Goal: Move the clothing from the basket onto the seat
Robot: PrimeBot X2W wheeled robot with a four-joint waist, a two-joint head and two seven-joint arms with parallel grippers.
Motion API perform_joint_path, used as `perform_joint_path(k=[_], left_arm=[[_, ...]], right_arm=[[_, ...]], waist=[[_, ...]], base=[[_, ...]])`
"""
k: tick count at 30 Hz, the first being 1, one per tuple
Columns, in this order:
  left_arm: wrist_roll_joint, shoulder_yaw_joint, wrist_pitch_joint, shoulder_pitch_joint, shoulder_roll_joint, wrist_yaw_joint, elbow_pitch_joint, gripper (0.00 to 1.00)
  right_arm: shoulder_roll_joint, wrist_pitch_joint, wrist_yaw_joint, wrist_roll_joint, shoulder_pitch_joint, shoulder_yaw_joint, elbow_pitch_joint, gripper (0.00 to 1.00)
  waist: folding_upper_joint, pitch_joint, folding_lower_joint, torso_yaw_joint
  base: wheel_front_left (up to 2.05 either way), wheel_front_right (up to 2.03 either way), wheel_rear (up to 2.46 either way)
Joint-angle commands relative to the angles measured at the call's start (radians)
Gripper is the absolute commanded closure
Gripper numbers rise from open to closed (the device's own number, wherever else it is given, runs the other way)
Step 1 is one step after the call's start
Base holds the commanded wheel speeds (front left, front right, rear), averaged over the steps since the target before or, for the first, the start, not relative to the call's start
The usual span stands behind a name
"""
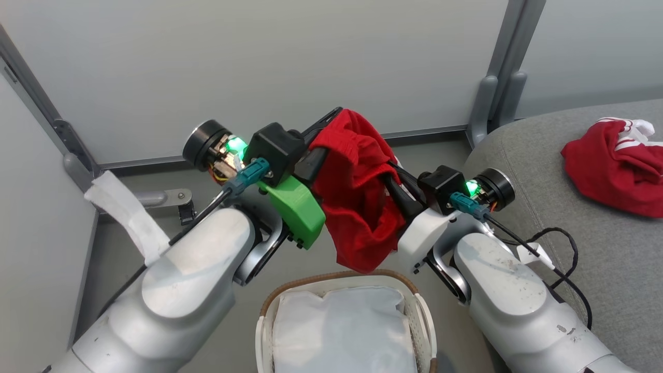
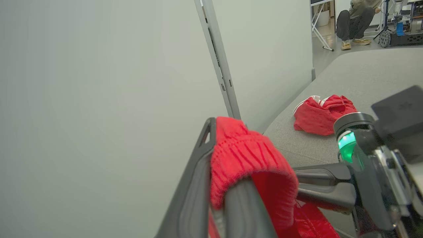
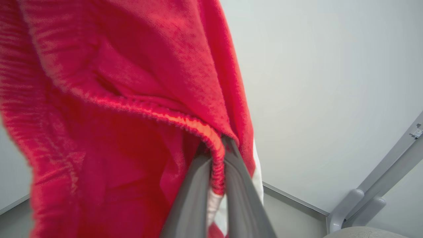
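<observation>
The right gripper (image 3: 216, 155) has its jaws closed on a rolled hem of a red garment (image 1: 357, 197); in the right wrist view the two grey fingers meet with the edge of the cloth pinched between them and a strip of white trim just below. The left gripper (image 1: 323, 124) has its jaws closed too, with the ribbed waistband pinched between them and draped over one finger like a cap.

The garment hangs in the air between the two grippers. Its long axis runs roughly up and down. The waistband is at the top by the left jaws, and the lowest fold points down, just above the brown rim of the basket (image 1: 331, 282). No clothing shows in the visible part of the basket, just a plain white liner (image 1: 342, 331).

To the robot's right is the grey seat (image 1: 570, 248). The other red garment (image 1: 611, 171) already lies crumpled on it, its white stripes showing, well apart from the grippers. Pale wall panels (image 1: 259, 62) stand behind.

The step in hand looks like the handover from the left gripper to the right: the last piece is out of the basket but not yet over the seat. The next move probably calls for the right arm alone to travel to the robot's right. The hanging fold would have to clear the basket rim and the cushion's rounded edge. Then the right jaws would open so that the cloth drops onto the cushion near the first piece.
</observation>
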Motion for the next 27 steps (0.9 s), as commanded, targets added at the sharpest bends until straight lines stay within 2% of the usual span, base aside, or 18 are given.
perform_joint_path(k=[1, 9, 15, 27], left_arm=[[-0.013, 0.011, -0.025, 0.034, 0.008, 0.014, 0.011, 0.00], [-0.056, 0.044, -0.155, 0.165, -0.001, 0.053, 0.073, 0.00], [-0.077, 0.056, -0.201, 0.257, -0.018, 0.065, 0.121, 0.00], [-0.077, 0.056, -0.219, 0.370, -0.075, 0.027, 0.132, 0.00]], right_arm=[[-0.003, -0.002, -0.001, -0.005, 0.016, -0.011, -0.008, 1.00], [-0.003, -0.002, -0.001, -0.033, 0.047, -0.082, -0.014, 1.00], [-0.003, -0.002, -0.001, -0.063, 0.059, -0.159, -0.008, 1.00], [-0.003, -0.002, -0.001, -0.110, 0.082, -0.259, -0.008, 1.00]], waist=[[0.0000, 0.001, 0.0000, -0.001], [0.0000, 0.011, 0.0000, -0.001], [0.0000, 0.026, 0.0000, 0.002], [0.0000, 0.054, 0.0000, 0.001]], base=[[0.00, 0.00, 0.00], [0.00, 0.00, 0.00], [0.00, 0.00, 0.00], [0.00, 0.00, 0.00]])
